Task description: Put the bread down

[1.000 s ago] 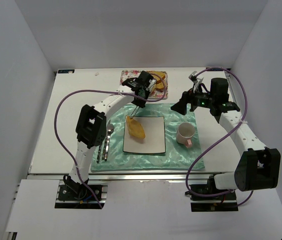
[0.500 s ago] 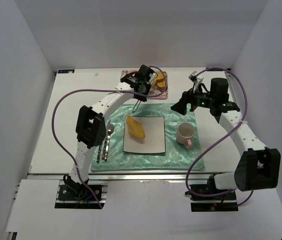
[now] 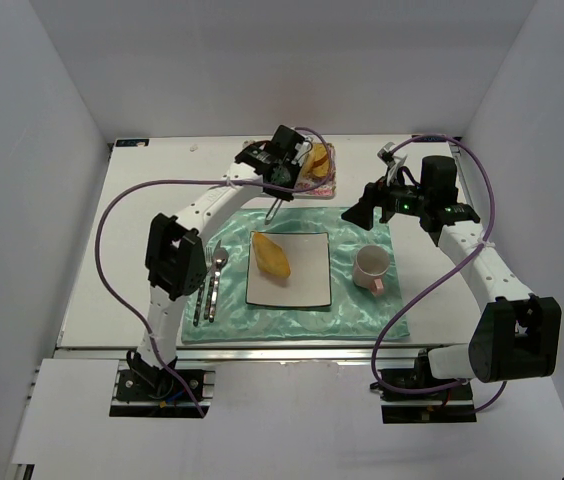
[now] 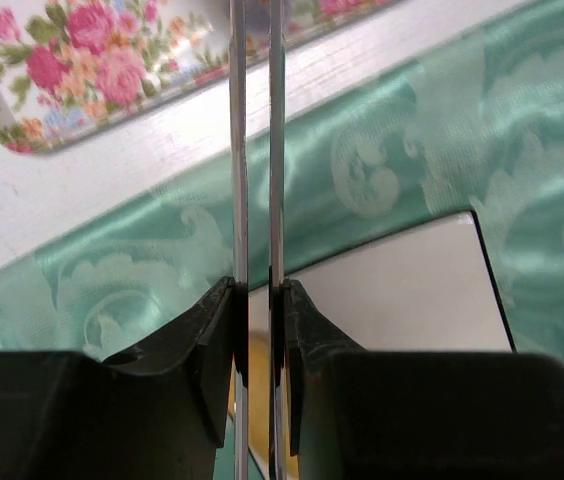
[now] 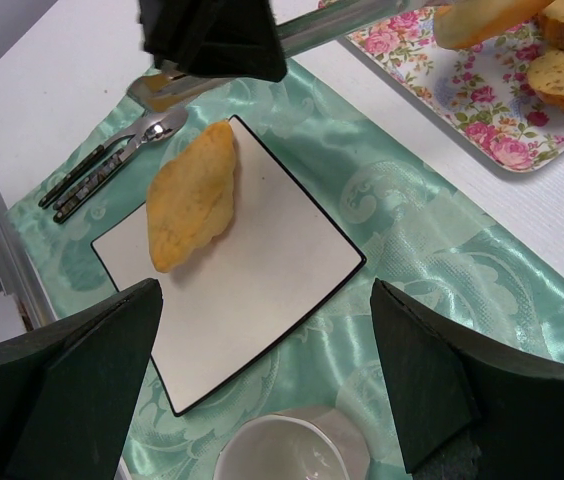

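A yellow bread piece [image 3: 272, 258] lies on the left part of the white square plate [image 3: 307, 275]; it also shows in the right wrist view [image 5: 192, 195] on the plate [image 5: 262, 280]. My left gripper [image 3: 280, 172] is shut on metal tongs [image 3: 275, 205], whose two blades [image 4: 239, 150] run up between the jaws [image 4: 259, 290], above the mat's far edge between plate and tray. The tongs hold a bread slice. My right gripper [image 3: 362, 214] is open and empty, hovering above the mat right of the plate [image 5: 265, 290].
A floral tray [image 3: 330, 185] at the back holds more bread slices [image 5: 562, 70]. A white mug [image 3: 372, 267] stands right of the plate. A fork and knife [image 3: 210, 285] lie left of it. All sit on a green satin mat [image 3: 362, 310].
The tongs in my left gripper have moved up. The bread stays on the plate. The right arm is still.
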Motion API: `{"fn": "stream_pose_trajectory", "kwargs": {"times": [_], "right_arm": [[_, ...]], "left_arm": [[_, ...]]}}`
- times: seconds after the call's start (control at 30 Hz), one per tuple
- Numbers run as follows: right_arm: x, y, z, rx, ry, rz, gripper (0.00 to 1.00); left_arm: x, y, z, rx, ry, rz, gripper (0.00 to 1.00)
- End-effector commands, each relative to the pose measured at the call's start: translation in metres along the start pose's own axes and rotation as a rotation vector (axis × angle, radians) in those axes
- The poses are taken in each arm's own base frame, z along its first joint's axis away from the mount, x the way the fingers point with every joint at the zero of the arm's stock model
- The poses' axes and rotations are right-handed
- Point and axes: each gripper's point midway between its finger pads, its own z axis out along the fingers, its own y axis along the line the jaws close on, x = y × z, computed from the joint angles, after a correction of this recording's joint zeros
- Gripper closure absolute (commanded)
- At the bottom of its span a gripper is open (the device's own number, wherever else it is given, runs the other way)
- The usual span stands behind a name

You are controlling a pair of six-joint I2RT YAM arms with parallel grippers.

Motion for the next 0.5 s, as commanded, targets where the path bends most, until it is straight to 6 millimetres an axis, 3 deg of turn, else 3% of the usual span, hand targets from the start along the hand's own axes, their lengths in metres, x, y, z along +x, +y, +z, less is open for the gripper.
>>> {"fn": "stream_pose_trajectory", "kwargs": {"times": [0.0, 0.07, 0.1, 0.13, 0.17, 0.2, 0.23, 0.3, 0.33, 0.47], "right_arm": [[-0.007, 0.001, -0.004, -0.001, -0.03, -0.023, 0.11], [-0.008, 0.0, -0.005, 0.004, -0.032, -0.024, 0.11], [-0.008, -0.001, -0.005, 0.005, -0.032, -0.022, 0.11], [-0.007, -0.001, -0.005, 0.005, -0.03, -0.021, 0.11], [-0.007, -0.001, -0.005, 0.003, -0.03, -0.023, 0.11], [-0.008, -0.001, -0.005, 0.003, -0.031, -0.022, 0.11], [-0.008, -0.001, -0.005, 0.002, -0.03, -0.023, 0.11], [-0.008, 0.0, -0.004, -0.003, -0.028, -0.02, 0.11], [-0.007, -0.002, -0.004, -0.003, -0.026, -0.017, 0.11], [-0.011, -0.003, -0.002, -0.01, -0.024, -0.011, 0.11]], "left_arm": [[-0.023, -0.008, -0.075, 0.114, -0.124, -0.024, 0.93], [-0.01, -0.014, -0.087, 0.159, -0.114, -0.02, 0.94], [0.012, -0.017, -0.083, 0.185, -0.064, -0.016, 0.94], [0.014, -0.019, -0.104, 0.22, -0.091, -0.019, 0.95], [0.022, -0.022, -0.111, 0.241, -0.085, -0.019, 0.95], [0.043, -0.026, -0.11, 0.265, -0.042, -0.017, 0.95], [0.048, -0.027, -0.128, 0.287, -0.053, -0.02, 0.96], [0.068, -0.033, -0.138, 0.317, -0.021, -0.014, 0.96], [0.071, -0.038, -0.152, 0.342, -0.037, -0.003, 0.96], [0.101, -0.058, -0.167, 0.418, 0.021, 0.045, 0.96]]}}
